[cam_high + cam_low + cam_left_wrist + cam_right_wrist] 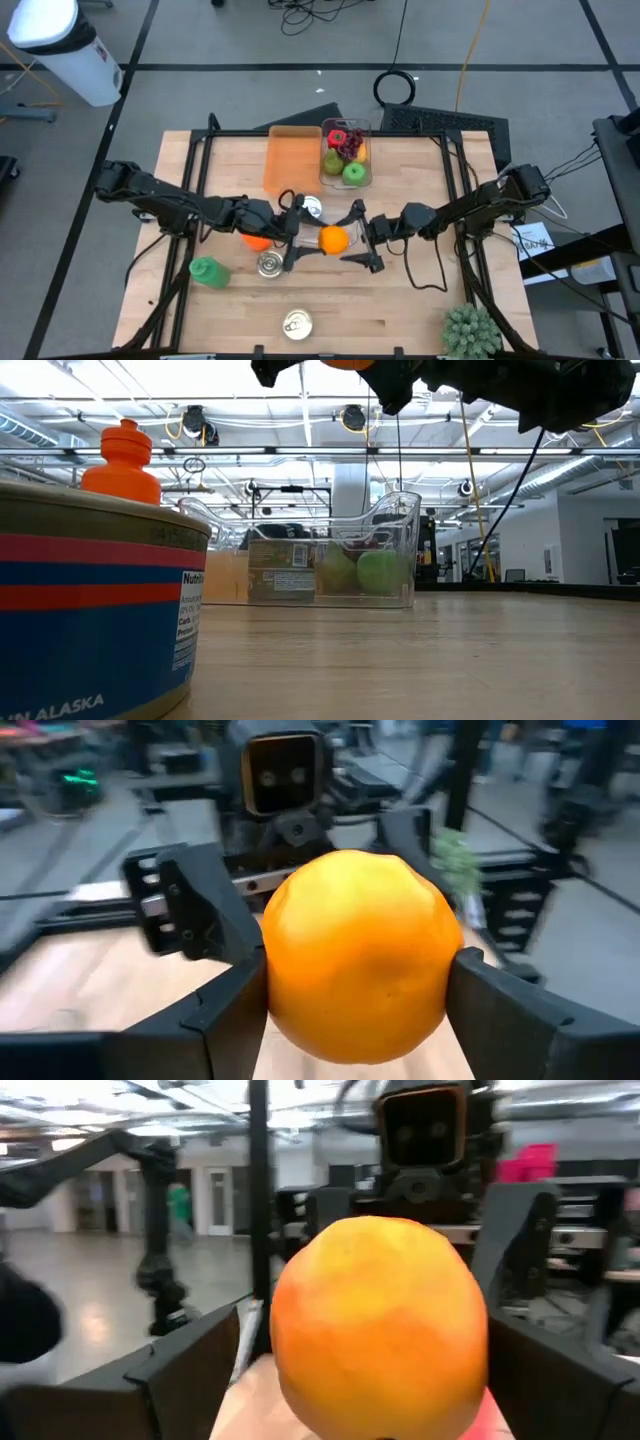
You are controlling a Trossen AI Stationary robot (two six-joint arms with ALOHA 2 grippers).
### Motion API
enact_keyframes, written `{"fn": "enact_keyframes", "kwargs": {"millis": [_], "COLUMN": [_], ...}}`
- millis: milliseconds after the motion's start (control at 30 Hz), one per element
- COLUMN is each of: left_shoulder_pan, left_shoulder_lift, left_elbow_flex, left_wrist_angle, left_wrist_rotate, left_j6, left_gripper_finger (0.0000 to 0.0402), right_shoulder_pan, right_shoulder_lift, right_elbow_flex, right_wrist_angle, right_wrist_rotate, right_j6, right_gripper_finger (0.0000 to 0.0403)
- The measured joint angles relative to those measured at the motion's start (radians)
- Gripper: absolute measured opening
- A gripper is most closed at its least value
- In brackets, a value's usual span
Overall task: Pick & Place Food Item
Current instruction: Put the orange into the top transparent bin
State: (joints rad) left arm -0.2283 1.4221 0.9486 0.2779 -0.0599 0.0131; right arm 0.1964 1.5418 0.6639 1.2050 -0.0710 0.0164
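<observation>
The orange [333, 240] is in the air over the middle of the table, between my two grippers, which face each other. My left gripper [300, 238] reaches in from the table's left and is shut on the orange [355, 955]. My right gripper [364, 240] reaches in from the right and is open. Its fingers [190, 1370] stand on either side of the orange [380, 1325], and I cannot tell whether they touch it. In the low view the orange [350, 363] barely shows at the top edge under the dark arms. My left gripper pinches the orange across its middle, one finger [235, 1005] on each side [285, 990]. The fingers come level from the table's left. The orange is lifted clear of the table.
A clear bin [346, 155] holding fruit stands at the far edge, beside an orange cutting board [292, 160]. A green bottle [205, 270], an orange bottle [255, 241] and cans [270, 263] [297, 323] [312, 207] lie around. A small plant [470, 330] sits at the near right corner.
</observation>
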Motion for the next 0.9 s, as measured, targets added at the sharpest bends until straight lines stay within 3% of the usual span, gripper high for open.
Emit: {"fn": "enact_keyframes", "kwargs": {"millis": [333,533,667,900], "left_shoulder_pan": [0.019,0.147,0.268,0.51], "left_shoulder_lift": [-0.132,-0.111,-0.039,0.165], "left_elbow_flex": [0.0,0.188,0.336,0.487], "left_wrist_angle": [-0.179,-0.463,-0.605,-0.709], "left_wrist_rotate": [-0.194,-0.236,-0.175,0.056], "left_j6": [-0.008,-0.016,0.022,-0.009], "left_gripper_finger": [0.0269,0.0267,0.0267,0.0267], "right_shoulder_pan": [-0.001,0.001,0.001,0.001], "right_shoulder_lift": [-0.34,-0.486,-0.521,-0.51], "right_elbow_flex": [-0.129,-0.244,-0.298,-0.333], "right_wrist_angle": [-0.306,-0.34,-0.335,-0.332], "right_wrist_rotate": [0.285,0.312,0.312,0.311], "right_j6": [-0.021,0.08,0.113,0.157], "right_gripper_finger": [0.0377,0.0377,0.0377,0.0377]}}
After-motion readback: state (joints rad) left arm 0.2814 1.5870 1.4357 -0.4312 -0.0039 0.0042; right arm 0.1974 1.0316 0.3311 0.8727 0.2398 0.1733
